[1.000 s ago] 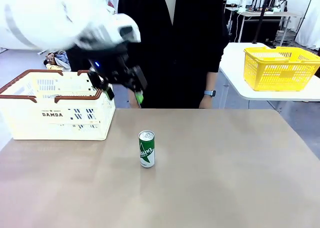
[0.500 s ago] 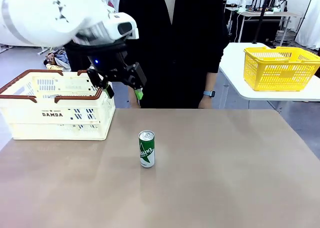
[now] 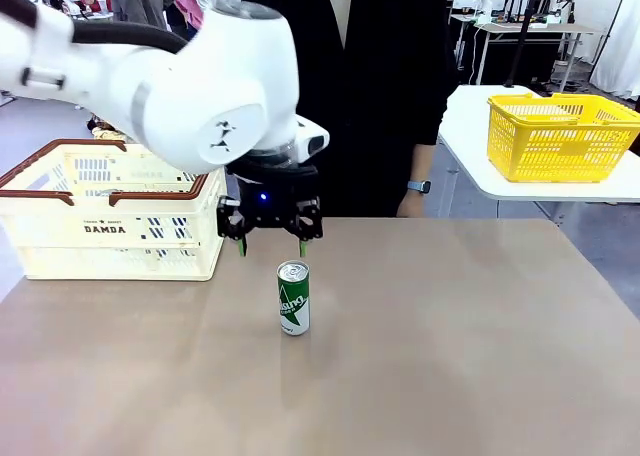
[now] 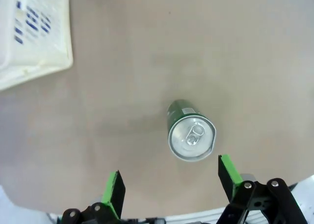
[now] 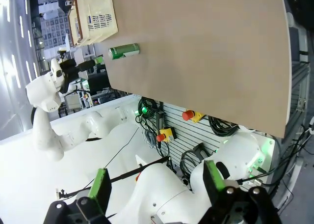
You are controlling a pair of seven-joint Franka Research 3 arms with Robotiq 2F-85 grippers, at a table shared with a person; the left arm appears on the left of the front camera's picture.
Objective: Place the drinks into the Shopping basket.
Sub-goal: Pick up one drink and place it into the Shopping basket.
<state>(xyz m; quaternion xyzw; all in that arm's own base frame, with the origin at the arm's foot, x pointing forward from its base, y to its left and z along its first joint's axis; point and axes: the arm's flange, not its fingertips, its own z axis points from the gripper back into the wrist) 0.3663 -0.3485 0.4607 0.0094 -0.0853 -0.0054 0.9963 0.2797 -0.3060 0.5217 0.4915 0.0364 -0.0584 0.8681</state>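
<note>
The left gripper (image 3: 271, 243), jaws spread wide, hovers above the upright green aluminium can (image 3: 293, 298); it appears offset left of the can. Centre over the silver top, descend, then close. The cream-white slotted plastic basket (image 3: 110, 238) stands beside it, path unobstructed.

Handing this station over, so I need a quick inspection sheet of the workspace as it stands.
Surface: brown table, bare apart from the items below.
Job's things: green can upright mid-table; cream Shopping basket at the robot's left, contents hidden.
Clutter: nothing seen.
Grippers: left tool open, hovering just above and left of the can, not touching; right tool open, off the table beside the robot's base.
Cables: black cables under the table edge.
Surroundings: person at the far side; yellow basket on another table.
</note>
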